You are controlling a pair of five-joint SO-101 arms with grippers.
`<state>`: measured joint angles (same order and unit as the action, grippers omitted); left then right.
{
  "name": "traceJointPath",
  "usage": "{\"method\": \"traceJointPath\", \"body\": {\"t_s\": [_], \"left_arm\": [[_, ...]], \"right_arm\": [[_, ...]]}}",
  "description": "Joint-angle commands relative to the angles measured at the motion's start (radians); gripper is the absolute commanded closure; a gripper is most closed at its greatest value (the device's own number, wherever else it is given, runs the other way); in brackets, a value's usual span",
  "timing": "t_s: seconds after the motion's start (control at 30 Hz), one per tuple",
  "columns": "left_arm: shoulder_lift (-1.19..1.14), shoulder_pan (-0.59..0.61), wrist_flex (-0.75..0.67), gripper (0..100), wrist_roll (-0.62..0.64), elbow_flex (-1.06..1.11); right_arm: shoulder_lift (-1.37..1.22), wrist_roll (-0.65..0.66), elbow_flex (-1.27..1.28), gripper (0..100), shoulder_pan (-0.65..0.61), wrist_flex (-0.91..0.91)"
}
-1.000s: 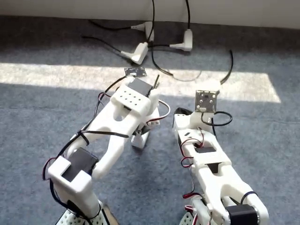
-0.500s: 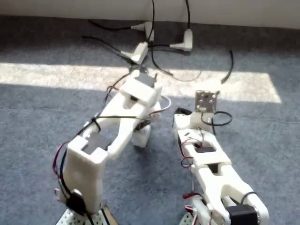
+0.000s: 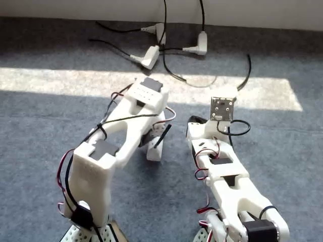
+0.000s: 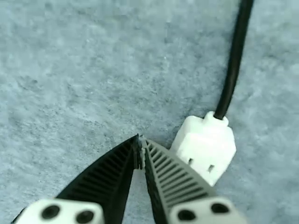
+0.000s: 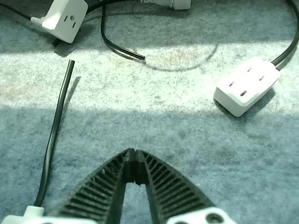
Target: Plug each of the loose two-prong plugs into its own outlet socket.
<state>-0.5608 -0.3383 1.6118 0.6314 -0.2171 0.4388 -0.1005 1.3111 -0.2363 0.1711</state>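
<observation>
**Both grippers shut and empty over the carpet**

The left gripper [image 4: 140, 143] points down at the grey carpet [image 4: 70, 70]. Its ribbed jaws are pressed together at the tips with nothing between them. Right beside one finger, touching it or nearly so, lies a small white block [image 4: 205, 144] with two slots in its face. A black cord [image 4: 233, 60] runs out of the block's far end. I cannot tell for sure whether the block is a plug or a socket.

The right gripper [image 5: 135, 166] hangs low over the carpet as well, its jaws closed tip to tip and holding nothing. Ahead of it, in the strip of sunlight, a white double socket [image 5: 246, 85] lies face up on its own black lead. Off to the other side, in the shade, sits an angled socket [image 5: 65, 14]. A loose black cable end [image 5: 124, 50] curls across the carpet between the two.

From the high view, a white plug [image 3: 201, 44] lies near the wall [image 3: 262, 7], and a second plug [image 3: 155, 29] lies closer still to it. Both are near the angled socket and well apart from either gripper. No plug is seated in any socket.
</observation>
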Motion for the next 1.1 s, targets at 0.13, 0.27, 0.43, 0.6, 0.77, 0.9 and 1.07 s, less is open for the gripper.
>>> {"method": "traceJointPath", "body": {"t_s": [0.13,0.27,0.43,0.6,0.77,0.9,1.07], "left_arm": [[0.015,0.160,0.060,91,-0.118,-0.191],[0.015,0.107,0.103,83,-0.187,-0.254],[0.015,-0.056,0.098,78,-0.275,-0.275],[0.007,-0.117,0.098,81,-0.218,-0.269],[0.007,-0.108,0.098,81,-0.215,-0.217],[0.005,-0.105,0.058,81,-0.213,-0.099],[0.005,-0.097,0.000,81,-0.213,-0.035]], "right_arm": [[0.012,-0.011,-0.013,99.2,0.010,0.021],[0.012,-0.011,-0.015,99.2,0.010,0.021],[0.012,-0.011,-0.013,99.2,0.008,0.021],[0.012,-0.011,-0.013,99.2,0.008,0.021],[0.012,-0.011,-0.013,99.2,0.008,0.021],[0.012,-0.011,-0.013,99.2,0.008,0.021],[0.012,-0.011,-0.013,99.2,0.008,0.021]]}}
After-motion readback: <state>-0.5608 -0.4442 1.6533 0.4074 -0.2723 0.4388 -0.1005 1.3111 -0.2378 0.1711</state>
